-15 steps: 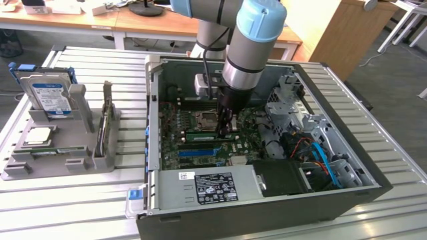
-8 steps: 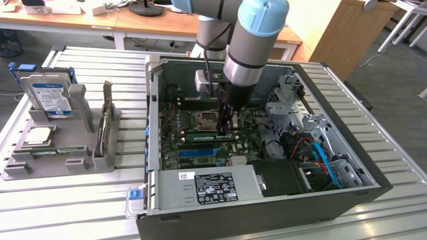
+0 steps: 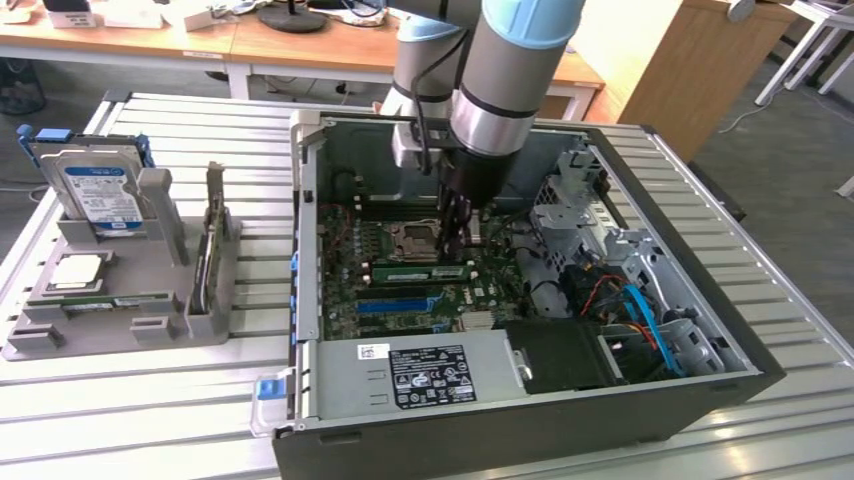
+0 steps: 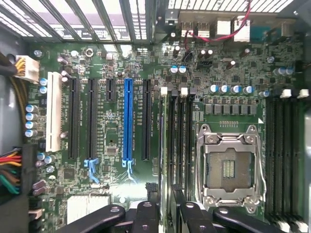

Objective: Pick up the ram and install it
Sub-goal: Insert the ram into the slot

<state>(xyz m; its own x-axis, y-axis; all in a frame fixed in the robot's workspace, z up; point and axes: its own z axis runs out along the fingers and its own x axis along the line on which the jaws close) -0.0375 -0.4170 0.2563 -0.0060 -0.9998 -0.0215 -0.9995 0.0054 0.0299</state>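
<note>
the claw (image 3: 458,243) hangs directly over the ram (image 3: 418,271), which lies lengthwise in its slot beside the cpu socket (image 4: 228,167); it looks half-spread, probably released.

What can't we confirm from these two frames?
- Exterior view: whether the ram is fully seated in the motherboard; too small to tell.
- Wrist view: the gripper is cut off by the picture's edge and hides part of the ram slots.
- Exterior view: the hard drive label is too small to read.
</note>
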